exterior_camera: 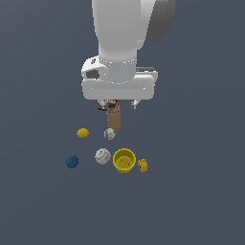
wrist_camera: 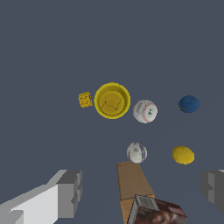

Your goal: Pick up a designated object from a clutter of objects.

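Observation:
The dark-blue bumpy ball (exterior_camera: 72, 161) lies alone on the grey floor at the exterior view's left of the clutter; it also shows in the wrist view (wrist_camera: 189, 104). My gripper (exterior_camera: 118, 105) hangs above the brown box (exterior_camera: 114, 118) and the dark red packet (exterior_camera: 107, 104), well apart from the ball. In the wrist view the gripper (wrist_camera: 140, 192) is open wide and empty, with one grey finger (wrist_camera: 68, 192) on one side and the other at the picture's edge. Part of the gripper's fingers is hidden behind the hand in the exterior view.
A yellow lemon (exterior_camera: 83, 133) and a white baseball (exterior_camera: 109, 134) lie near the box. A second baseball (exterior_camera: 102, 156), a yellow cup (exterior_camera: 124, 160) and a tiny yellow piece (exterior_camera: 142, 165) lie in a row to the exterior view's right of the ball.

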Tool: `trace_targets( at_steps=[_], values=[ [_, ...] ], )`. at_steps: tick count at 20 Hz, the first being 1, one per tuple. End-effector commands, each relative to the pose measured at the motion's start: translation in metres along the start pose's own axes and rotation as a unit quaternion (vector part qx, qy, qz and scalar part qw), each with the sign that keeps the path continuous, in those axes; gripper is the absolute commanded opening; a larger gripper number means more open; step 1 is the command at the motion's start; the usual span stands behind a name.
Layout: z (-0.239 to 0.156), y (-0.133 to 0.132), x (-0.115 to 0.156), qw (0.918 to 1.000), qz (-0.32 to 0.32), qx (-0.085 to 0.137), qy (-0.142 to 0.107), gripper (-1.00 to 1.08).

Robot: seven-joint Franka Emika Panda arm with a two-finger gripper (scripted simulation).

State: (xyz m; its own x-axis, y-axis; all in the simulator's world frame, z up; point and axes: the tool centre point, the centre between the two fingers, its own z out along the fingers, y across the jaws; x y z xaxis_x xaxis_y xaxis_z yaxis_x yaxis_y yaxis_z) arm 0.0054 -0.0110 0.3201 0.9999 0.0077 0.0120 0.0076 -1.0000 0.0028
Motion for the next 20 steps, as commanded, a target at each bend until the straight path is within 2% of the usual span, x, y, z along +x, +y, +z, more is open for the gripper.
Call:
trace_targets(
  at_steps=[1, 10, 20],
  values=[
    [0.000, 0.000, 0.000, 1.0000, 0.000, 0.000, 0.000, 1.00],
    [-0.005, -0.022, -0.003, 0.9996, -0.027, 0.011, 0.001, 1.00],
    [-0.001, -0.017, 0.001, 0.9996, -0.027, 0.012, 0.001, 1.00]
  ],
)
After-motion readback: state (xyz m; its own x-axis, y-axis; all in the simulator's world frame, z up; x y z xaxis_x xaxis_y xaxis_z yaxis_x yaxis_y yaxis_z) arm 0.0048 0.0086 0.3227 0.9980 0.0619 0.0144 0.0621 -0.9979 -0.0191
